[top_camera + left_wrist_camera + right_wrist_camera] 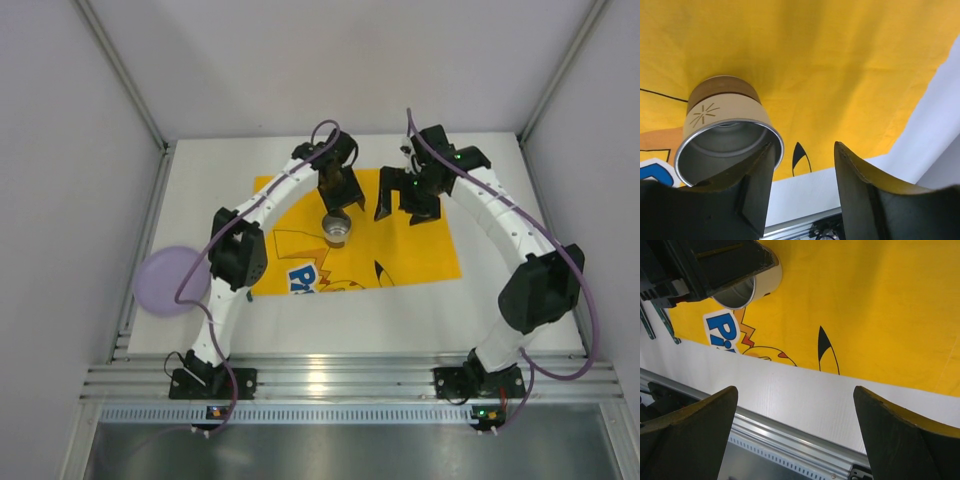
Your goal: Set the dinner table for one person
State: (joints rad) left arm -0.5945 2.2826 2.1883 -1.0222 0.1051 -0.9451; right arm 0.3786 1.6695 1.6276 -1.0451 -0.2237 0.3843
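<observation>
- Top external view first: the white table (215, 165) has a yellow cartoon mat (420, 250) in the middle. A small cup (337, 230) stands upright on the mat. A purple plate (165, 283) sits well apart from it at the table's left edge, and it looks like it pokes a bit past that edge.
- On the left wrist view, the left fingers (757, 190) are parted with nothing in the gap. The cup is off to one side, its rim right at one fingertip. We can't tell if they actually touch.
- The right fingers (690, 435) are spread wide and empty, hanging over the mat just beside the left ones.
- Biggest worry for us: the cup is light-looking and that fingertip is right at its rim. Any sideways swing of the left arm could clip it and tip or roll it across the mat.
- Second one: both arms are crowded over the same patch, so a careless move by either could bump the other.
- The mat is cloth with some wrinkles. Dragging anything over it could bunch it up and topple the cup.
- The plate worries us too. A sloppy nudge at that edge could push it off the table.
</observation>
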